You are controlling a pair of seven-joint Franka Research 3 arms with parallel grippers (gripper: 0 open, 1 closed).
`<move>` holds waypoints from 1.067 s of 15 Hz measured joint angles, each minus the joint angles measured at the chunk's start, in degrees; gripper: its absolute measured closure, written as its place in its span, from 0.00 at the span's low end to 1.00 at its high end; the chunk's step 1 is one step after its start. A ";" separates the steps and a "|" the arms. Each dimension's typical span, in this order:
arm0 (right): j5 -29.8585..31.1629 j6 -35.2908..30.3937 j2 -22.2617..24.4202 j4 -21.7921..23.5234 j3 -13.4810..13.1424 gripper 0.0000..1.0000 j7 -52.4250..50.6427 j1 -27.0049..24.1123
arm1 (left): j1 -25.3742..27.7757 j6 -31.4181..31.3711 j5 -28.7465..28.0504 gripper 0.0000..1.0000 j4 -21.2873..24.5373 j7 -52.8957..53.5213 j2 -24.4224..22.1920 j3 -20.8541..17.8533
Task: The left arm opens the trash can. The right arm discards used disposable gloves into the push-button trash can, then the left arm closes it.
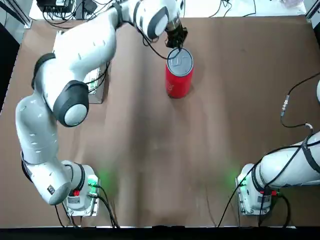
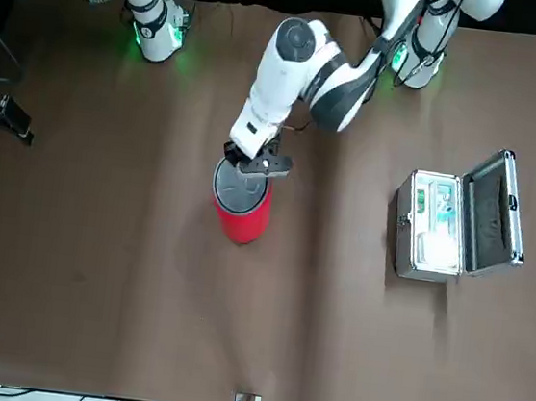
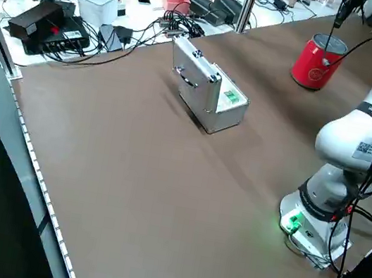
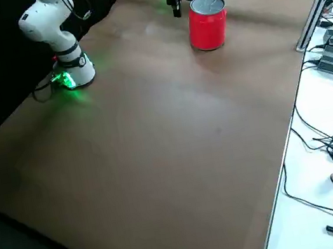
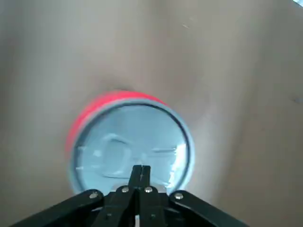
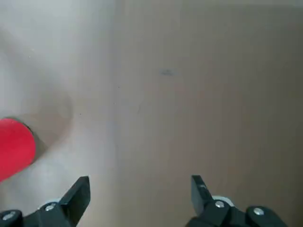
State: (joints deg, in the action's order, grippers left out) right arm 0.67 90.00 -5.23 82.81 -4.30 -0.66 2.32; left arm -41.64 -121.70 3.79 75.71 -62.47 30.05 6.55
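With jaws pressed together, the left gripper was poised over the trash can, a light, tippable can judged best pressed squarely on its rigid lid.

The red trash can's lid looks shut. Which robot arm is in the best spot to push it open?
Left. The left gripper, fingers shut, hangs right over the trash can lid. The right gripper is open, off to the side over bare table.

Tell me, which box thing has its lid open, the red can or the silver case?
The silver case: its hinged lid stands up. The red trash can has its round lid flat on top.
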 joint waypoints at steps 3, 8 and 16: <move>0.00 0.00 0.24 0.01 -0.80 0.05 0.00 -0.03 | 5.58 8.54 -0.27 0.77 -0.12 5.12 -4.25 -0.08; -0.01 0.05 0.59 -0.08 -1.20 0.04 0.00 -0.07 | 13.76 18.44 -0.42 0.32 -0.11 15.79 -8.83 -0.42; -0.42 0.12 0.72 -0.78 -1.09 0.02 0.01 -0.01 | 33.82 33.78 -0.82 0.01 -0.10 45.07 -17.29 -0.62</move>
State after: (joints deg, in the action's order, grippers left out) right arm 0.25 90.12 -4.51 82.03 -5.39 -0.65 2.31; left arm -7.82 -87.92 2.97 75.61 -17.41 12.76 5.93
